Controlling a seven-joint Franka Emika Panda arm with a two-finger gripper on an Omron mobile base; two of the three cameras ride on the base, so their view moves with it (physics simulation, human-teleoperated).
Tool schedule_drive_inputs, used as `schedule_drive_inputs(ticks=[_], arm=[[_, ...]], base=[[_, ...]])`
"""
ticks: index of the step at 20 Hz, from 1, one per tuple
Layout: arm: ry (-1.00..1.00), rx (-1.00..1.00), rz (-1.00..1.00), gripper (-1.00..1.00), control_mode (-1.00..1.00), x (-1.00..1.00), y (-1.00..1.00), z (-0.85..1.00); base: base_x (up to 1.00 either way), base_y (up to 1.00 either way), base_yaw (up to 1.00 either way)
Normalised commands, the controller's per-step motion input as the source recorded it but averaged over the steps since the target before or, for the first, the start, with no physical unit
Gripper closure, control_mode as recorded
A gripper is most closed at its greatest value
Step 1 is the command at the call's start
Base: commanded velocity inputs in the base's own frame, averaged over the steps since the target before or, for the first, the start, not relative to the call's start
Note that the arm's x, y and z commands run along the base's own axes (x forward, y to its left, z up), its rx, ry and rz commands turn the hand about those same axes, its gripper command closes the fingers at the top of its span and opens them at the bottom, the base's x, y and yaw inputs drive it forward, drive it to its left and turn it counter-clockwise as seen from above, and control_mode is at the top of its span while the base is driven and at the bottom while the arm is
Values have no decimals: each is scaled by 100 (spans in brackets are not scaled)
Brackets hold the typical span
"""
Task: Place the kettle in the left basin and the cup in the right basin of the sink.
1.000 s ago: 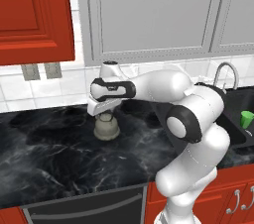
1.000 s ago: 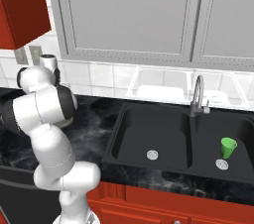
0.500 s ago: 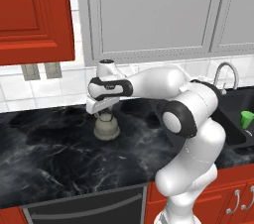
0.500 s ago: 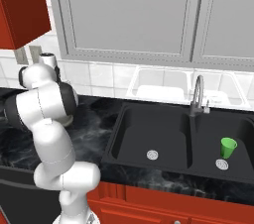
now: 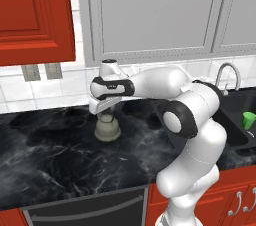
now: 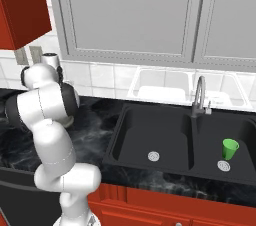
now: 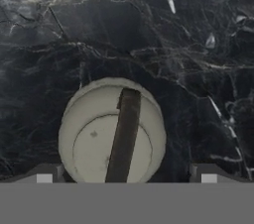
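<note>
— Two things to track: where do they sit?

— The kettle (image 5: 106, 128) stands upright on the black marble counter (image 5: 50, 160), well to the left of the sink (image 6: 175, 142), near the tiled back wall. The cup (image 6: 230, 148) is already upright in the right basin (image 6: 227, 157), beside that basin's silver drain. The left basin (image 6: 152, 142) holds nothing but its drain.

— And the gripper?

— The gripper (image 5: 104, 117) hangs directly above the kettle, pointing down at it. In the hand view the kettle's (image 7: 111, 136) round lid lies between the two fingertips (image 7: 43, 174), with the dark handle (image 7: 124, 136) running across the lid, slightly tilted from the line straight ahead.

— Has it got hold of the kettle?

— No. The jaws stand wide apart, one tip to each side above the kettle, and nothing is clasped between them. From the left base view I cannot tell whether the tips touch the handle.

— The faucet?

— The chrome faucet (image 6: 198, 95) rises behind the divider between the basins.
</note>
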Motion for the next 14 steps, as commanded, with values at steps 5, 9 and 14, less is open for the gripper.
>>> schedule_drive_inputs(ticks=[5, 9, 14], arm=[[0, 0, 6, -100, -100, 7, -23, 0], [0, 0, 6, -100, -100, 7, -17, 0], [0, 0, 1, -100, -100, 3, 19, -2]], base=[[0, 0, 0], [0, 0, 0], [0, 0, 0]])
